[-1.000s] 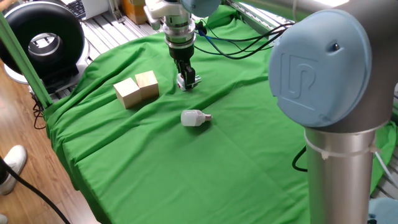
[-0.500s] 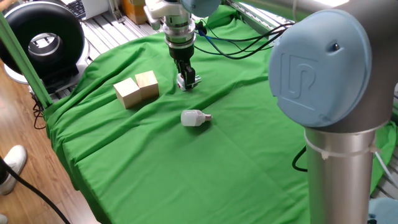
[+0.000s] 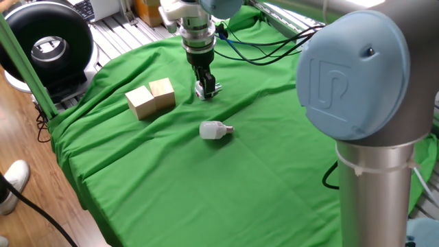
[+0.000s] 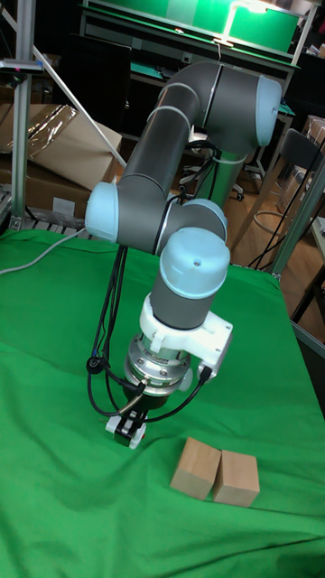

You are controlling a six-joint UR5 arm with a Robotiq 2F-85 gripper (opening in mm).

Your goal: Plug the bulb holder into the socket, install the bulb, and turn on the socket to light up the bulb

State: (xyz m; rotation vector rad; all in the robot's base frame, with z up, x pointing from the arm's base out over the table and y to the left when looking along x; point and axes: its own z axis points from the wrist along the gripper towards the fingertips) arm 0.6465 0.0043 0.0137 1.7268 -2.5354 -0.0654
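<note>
My gripper (image 3: 206, 88) points straight down onto the green cloth at the back of the table. Its fingers are shut on the bulb holder (image 3: 208, 90), a small white piece resting on the cloth. In the tall fixed view the same gripper (image 4: 132, 423) stands over the white bulb holder (image 4: 125, 432). The bulb (image 3: 215, 130) lies on its side in front of the gripper, apart from it, with its silver screw base pointing right. The socket is in view.
Two wooden blocks (image 3: 151, 98) stand side by side to the left of the gripper, also seen as blocks (image 4: 217, 474). The arm's large blue-capped joint (image 3: 360, 75) fills the right foreground. Black cables (image 3: 274, 48) cross the back. A white cable (image 4: 36, 259) runs off at the left.
</note>
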